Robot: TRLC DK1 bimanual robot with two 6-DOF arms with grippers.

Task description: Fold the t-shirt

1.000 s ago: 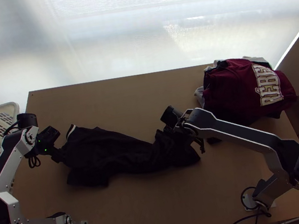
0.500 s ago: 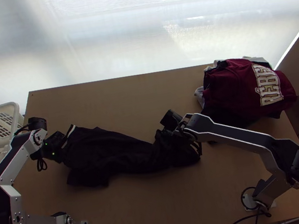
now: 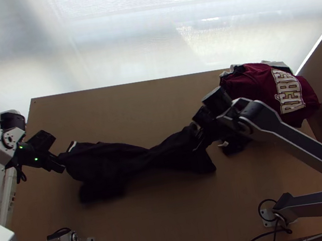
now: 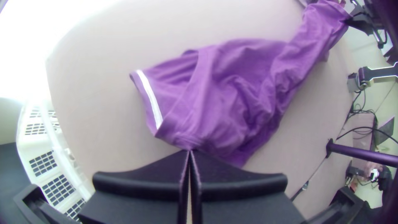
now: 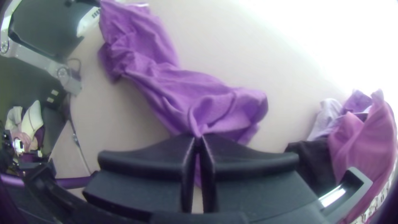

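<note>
Seemingly pinched, the t-shirt spans left gripper to right gripper.

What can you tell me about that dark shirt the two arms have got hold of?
The shirt looks black from above, soft and thin, with a white stripe along one edge. It lies bunched and creased, not spread, in a long strip over the wooden table, narrowing midway. The left gripper pinches it near one end, the right gripper near the other.

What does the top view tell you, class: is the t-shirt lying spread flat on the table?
No, the t-shirt is bunched into a long band between the left gripper and the right gripper.
</note>
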